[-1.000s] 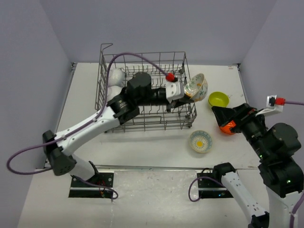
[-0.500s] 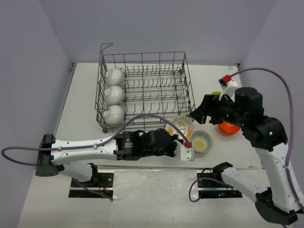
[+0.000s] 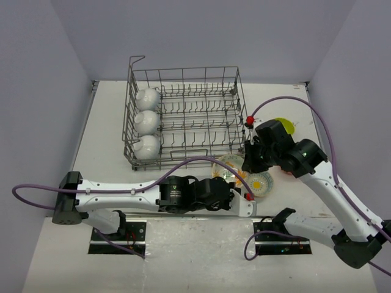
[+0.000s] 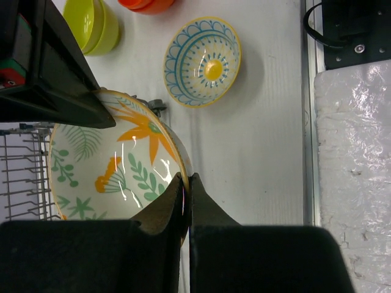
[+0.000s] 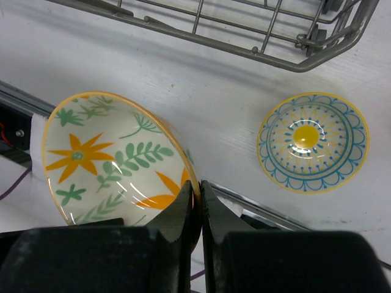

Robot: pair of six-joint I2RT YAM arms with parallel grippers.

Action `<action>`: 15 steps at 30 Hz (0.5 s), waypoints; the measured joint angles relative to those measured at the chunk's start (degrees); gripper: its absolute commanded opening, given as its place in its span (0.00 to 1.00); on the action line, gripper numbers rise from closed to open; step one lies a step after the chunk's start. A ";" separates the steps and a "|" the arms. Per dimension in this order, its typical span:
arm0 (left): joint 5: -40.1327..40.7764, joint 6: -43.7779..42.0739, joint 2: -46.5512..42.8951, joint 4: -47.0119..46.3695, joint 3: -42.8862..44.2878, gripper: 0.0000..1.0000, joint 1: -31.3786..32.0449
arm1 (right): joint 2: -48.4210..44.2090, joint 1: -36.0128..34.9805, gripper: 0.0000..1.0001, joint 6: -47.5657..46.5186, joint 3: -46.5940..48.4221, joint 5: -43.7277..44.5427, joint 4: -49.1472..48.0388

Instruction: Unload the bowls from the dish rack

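Left fingers [image 4: 186, 183] and right fingers [image 5: 197, 188] are both clenching floral bowl [image 5: 110, 155] rim; dish rack [image 3: 183, 69] holding three white bowls [image 3: 146, 122] at 9 o'clock.

One high view, two close wrist views
The top camera looks down from high at the near side over the whole desk [image 3: 107, 134] and dish rack [image 3: 186, 116]; each wrist camera looks down at a slant from close range, and both share the floral bowl [image 4: 116, 165] and the blue-ringed bowl [image 5: 313, 141]
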State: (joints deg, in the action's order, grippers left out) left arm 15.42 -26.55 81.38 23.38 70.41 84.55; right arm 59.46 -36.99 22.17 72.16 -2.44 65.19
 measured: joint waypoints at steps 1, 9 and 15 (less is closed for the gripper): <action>0.11 0.07 0.37 0.07 0.24 0.00 0.33 | 0.17 0.00 0.01 0.48 -0.63 0.00 -0.28; 6.25 0.83 0.79 -1.53 0.24 1.00 0.26 | -3.02 -0.02 0.00 2.40 -3.87 4.96 -3.32; 12.02 5.57 -1.49 -3.63 -0.79 1.00 -0.02 | -13.40 7.78 0.00 5.11 -8.92 9.44 -2.86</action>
State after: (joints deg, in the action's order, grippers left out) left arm 27.44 -20.97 79.90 19.75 69.63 84.53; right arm 46.06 -29.21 27.29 63.24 7.01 62.33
